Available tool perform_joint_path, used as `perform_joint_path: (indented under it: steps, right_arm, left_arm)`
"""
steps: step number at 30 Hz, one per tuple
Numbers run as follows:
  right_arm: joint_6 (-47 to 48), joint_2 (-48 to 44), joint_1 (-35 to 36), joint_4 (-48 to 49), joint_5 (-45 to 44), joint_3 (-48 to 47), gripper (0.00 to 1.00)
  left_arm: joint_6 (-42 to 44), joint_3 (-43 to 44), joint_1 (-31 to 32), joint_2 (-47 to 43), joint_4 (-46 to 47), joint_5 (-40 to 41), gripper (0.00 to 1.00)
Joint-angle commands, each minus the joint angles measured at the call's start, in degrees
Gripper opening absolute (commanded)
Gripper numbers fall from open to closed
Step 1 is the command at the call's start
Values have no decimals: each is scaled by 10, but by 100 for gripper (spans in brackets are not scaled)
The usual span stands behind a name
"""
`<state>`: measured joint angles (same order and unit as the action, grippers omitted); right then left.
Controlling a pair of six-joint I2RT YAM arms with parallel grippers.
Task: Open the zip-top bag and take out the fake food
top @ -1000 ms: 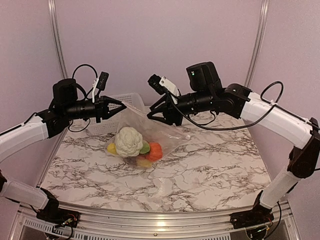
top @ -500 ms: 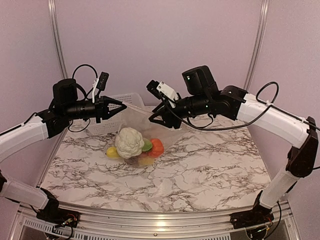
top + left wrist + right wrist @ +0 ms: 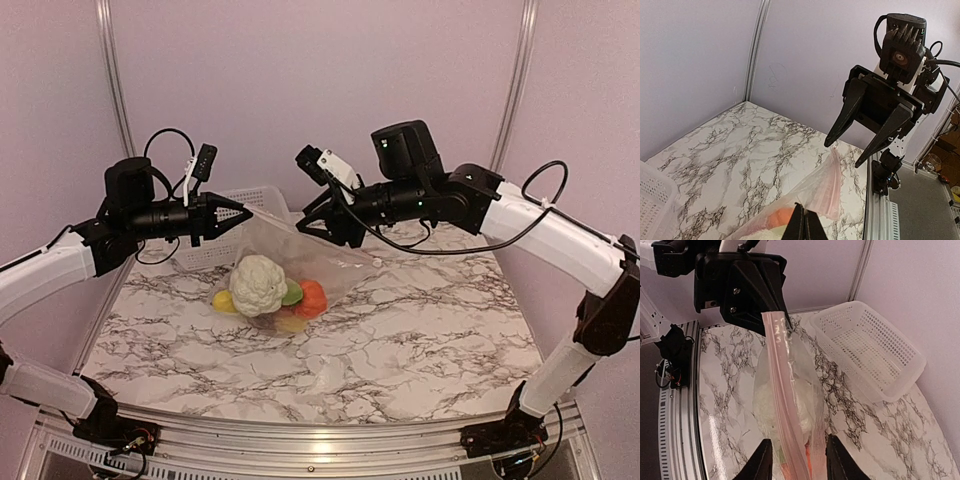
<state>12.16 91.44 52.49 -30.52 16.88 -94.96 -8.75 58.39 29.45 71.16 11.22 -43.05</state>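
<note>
The clear zip-top bag (image 3: 300, 250) hangs between my two grippers above the marble table (image 3: 430, 320). The fake food sags in its low end: white cauliflower (image 3: 257, 283), an orange piece (image 3: 312, 298), a green piece (image 3: 291, 293) and yellow pieces (image 3: 223, 299). My left gripper (image 3: 240, 213) is shut on the bag's edge, and this shows in the left wrist view (image 3: 804, 210). My right gripper (image 3: 317, 226) is open. In the right wrist view (image 3: 798, 440) the pink zip strip (image 3: 782, 390) runs between its fingers. The left wrist view shows the right gripper (image 3: 844, 154) open at the bag's far corner (image 3: 834, 152).
A white mesh basket (image 3: 215, 252) stands at the back left behind the bag, and it also shows in the right wrist view (image 3: 875, 350). The purple back wall and metal frame posts (image 3: 513, 90) stand close behind both arms.
My right gripper dipped slightly toward the left and came back, staying open. The bag's right side shifted with it. My left arm has not moved.
</note>
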Motion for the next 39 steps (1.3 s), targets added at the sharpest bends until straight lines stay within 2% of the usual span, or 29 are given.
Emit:
perform_joint_path:
  steps: [1, 6, 14, 15, 19, 27, 32, 39]
  right_arm:
    - [5, 15, 1, -7, -32, -26, 33]
    - [16, 27, 0, -22, -57, -27, 25]
    - [37, 18, 0, -40, -114, -4, 22]
    - [39, 16, 1, -42, -120, 1, 22]
    - [44, 7, -1, -44, -135, 17, 35]
    - [41, -6, -10, -41, -149, 16, 29]
    - [41, -18, -9, -39, -112, -2, 38]
    - [38, -15, -10, -40, -76, -31, 43]
  left_arm:
    - [4, 5, 2, -21, -1, -10, 0]
    - [4, 5, 2, -26, -5, -9, 0]
    - [7, 5, 2, -28, -9, -13, 0]
    - [8, 4, 2, -28, -9, -14, 0]
    - [6, 1, 2, -29, -4, -17, 0]
    - [8, 6, 2, -24, -6, -23, 0]
    - [12, 9, 2, -21, -10, -25, 0]
    - [12, 11, 2, -17, -10, -25, 0]
